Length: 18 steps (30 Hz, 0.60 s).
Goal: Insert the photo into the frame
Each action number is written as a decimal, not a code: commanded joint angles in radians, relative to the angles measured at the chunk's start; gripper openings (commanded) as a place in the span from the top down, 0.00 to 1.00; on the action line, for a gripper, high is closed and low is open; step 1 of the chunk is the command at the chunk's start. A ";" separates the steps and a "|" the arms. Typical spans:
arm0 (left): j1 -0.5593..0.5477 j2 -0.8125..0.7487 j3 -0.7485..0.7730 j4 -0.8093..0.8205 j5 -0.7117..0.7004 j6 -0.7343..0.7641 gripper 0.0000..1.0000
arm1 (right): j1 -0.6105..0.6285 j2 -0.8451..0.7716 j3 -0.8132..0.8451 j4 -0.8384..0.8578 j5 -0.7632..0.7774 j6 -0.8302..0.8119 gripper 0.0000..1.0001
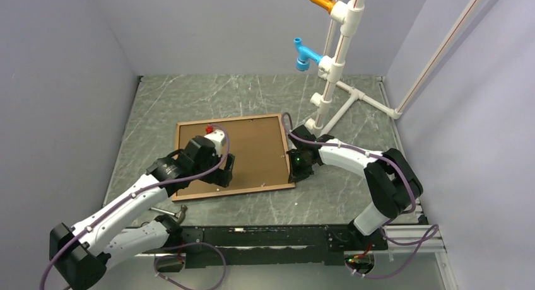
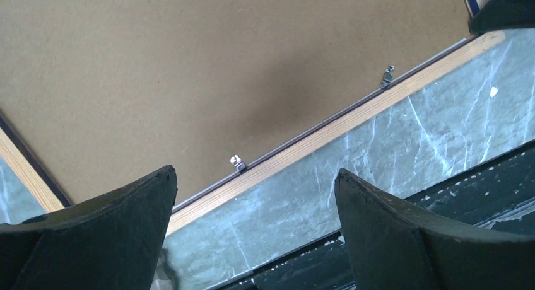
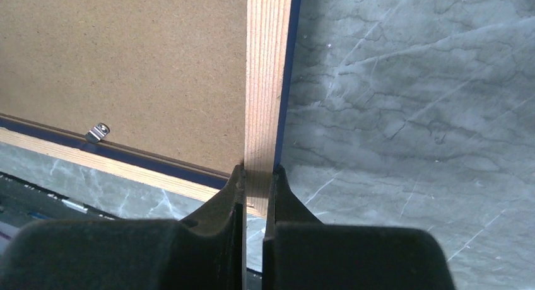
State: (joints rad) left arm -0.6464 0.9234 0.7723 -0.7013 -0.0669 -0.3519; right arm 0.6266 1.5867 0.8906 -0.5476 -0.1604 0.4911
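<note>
The frame lies back-side up on the table, a plain brown backing board filling it. The photo is hidden. My right gripper sits at the frame's near right corner. In the right wrist view it is shut on the wooden right rail, one finger on each side. My left gripper hovers over the frame's near edge. In the left wrist view it stands wide open and empty above the near rail, where a small metal clip shows beside the board.
A white pipe stand with blue and orange fittings rises at the back right, its foot close behind the right arm. Grey walls enclose the table on three sides. A black mounting rail runs along the near edge.
</note>
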 commanded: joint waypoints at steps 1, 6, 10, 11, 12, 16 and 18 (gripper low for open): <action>-0.104 0.027 0.079 0.013 -0.126 0.071 0.03 | 0.008 -0.073 0.093 -0.020 -0.101 0.038 1.00; -0.228 0.089 0.084 0.058 -0.198 0.123 0.04 | 0.007 -0.126 0.120 -0.036 -0.171 0.067 1.00; -0.321 0.170 0.104 0.087 -0.240 0.160 0.05 | 0.007 -0.151 0.156 -0.069 -0.202 0.076 1.00; -0.346 0.192 0.111 0.087 -0.262 0.161 0.05 | 0.006 -0.155 0.163 -0.074 -0.210 0.078 1.00; -0.367 0.208 0.114 0.090 -0.275 0.167 0.05 | 0.005 -0.158 0.169 -0.077 -0.219 0.079 1.00; -0.440 0.268 0.129 0.065 -0.334 0.174 0.05 | 0.004 -0.169 0.186 -0.089 -0.246 0.086 1.00; -0.470 0.281 0.134 0.057 -0.352 0.182 0.06 | 0.002 -0.171 0.191 -0.090 -0.252 0.087 1.00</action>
State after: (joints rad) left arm -1.0634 1.1877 0.8558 -0.6479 -0.3328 -0.2039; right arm 0.6262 1.4723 1.0130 -0.6781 -0.2787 0.5735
